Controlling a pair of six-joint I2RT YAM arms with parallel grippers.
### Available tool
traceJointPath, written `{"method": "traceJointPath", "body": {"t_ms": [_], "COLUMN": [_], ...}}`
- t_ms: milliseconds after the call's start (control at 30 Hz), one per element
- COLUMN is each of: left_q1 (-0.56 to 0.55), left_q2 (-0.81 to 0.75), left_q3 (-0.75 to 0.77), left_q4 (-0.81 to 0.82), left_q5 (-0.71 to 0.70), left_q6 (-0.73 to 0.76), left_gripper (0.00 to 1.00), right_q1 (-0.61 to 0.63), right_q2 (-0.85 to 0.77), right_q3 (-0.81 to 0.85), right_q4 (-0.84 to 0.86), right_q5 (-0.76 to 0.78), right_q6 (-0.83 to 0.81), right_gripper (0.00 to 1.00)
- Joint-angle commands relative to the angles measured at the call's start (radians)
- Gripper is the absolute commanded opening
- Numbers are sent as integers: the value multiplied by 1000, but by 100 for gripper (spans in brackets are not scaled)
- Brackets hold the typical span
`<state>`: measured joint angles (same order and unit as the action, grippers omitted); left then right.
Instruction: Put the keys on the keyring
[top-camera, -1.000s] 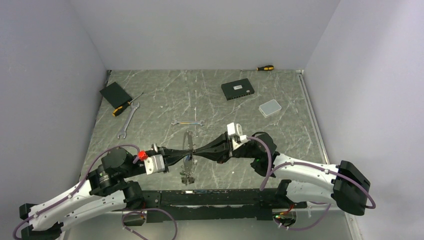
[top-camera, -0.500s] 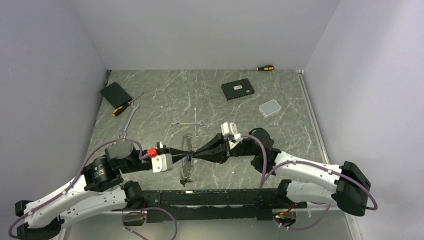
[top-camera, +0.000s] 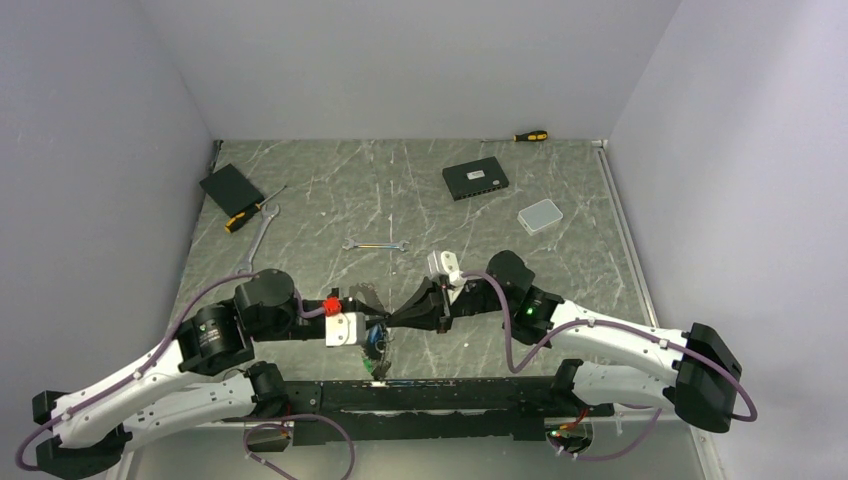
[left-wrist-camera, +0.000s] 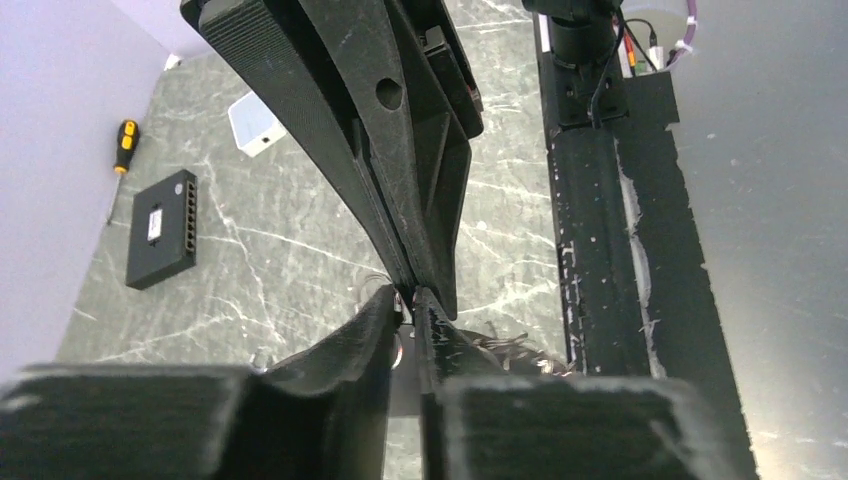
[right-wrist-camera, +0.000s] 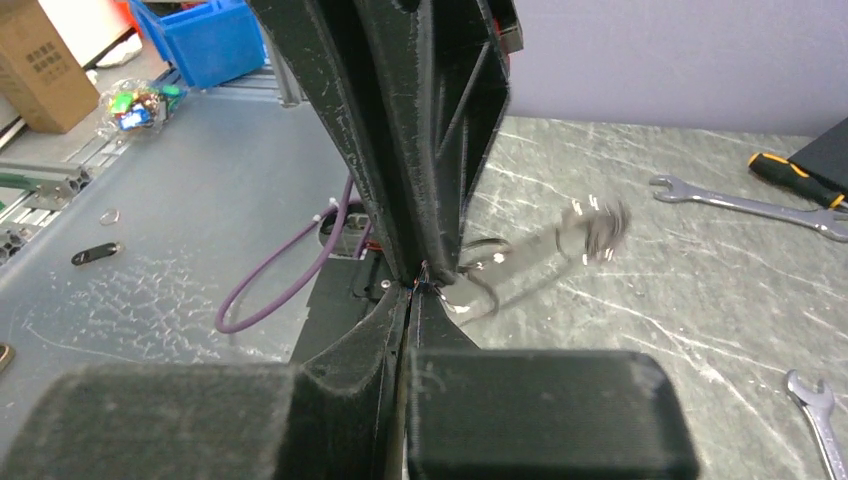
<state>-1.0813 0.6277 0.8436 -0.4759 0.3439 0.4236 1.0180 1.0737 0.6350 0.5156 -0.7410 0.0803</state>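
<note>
A: Keyring (top-camera: 377, 338), where?
B: Lower centre of top view, hanging at the meeting fingertips; keys (right-wrist-camera: 590, 222) dangle, blurred.
A: Jaws?
B: Left gripper (left-wrist-camera: 404, 305): just starting to open. Right gripper (right-wrist-camera: 413, 292): pressed together, tip to tip with left; whether it grips wire, cannot tell.

Both arms fold inward from their bases; the right gripper (top-camera: 400, 318) meets the left gripper (top-camera: 378, 325) tip to tip (the right one's fingers pressed together, the left one's just starting to open).
</note>
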Motion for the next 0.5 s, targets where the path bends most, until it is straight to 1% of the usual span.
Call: {"method": "traceJointPath", "body": {"t_ms": [0, 67, 100, 300, 467], "left_q1": [-6, -6, -6, -6, -6], "left_q2": [1, -37, -59, -188, -253], "left_q3": [-29, -52, -64, -125, -164], "left_q4": [98, 121, 132, 181, 182], "left_q5": [48, 28, 14, -60, -71], "left_q6": [-14, -40, -54, -134, -160], "left_gripper": [28, 42, 44, 45, 44], "right_q1": [21, 21, 21, 19, 19], "right_q2": [-21, -37, -47, -98, -89], "right_q3": [46, 30, 20, -51, -54], "right_q4": [180, 199, 213, 358, 408], "right_q5": [0, 29, 47, 179, 191], "right_q6": [-16, -21, -22, 18, 38], "right_gripper": [0, 0, 0, 0, 0]}}
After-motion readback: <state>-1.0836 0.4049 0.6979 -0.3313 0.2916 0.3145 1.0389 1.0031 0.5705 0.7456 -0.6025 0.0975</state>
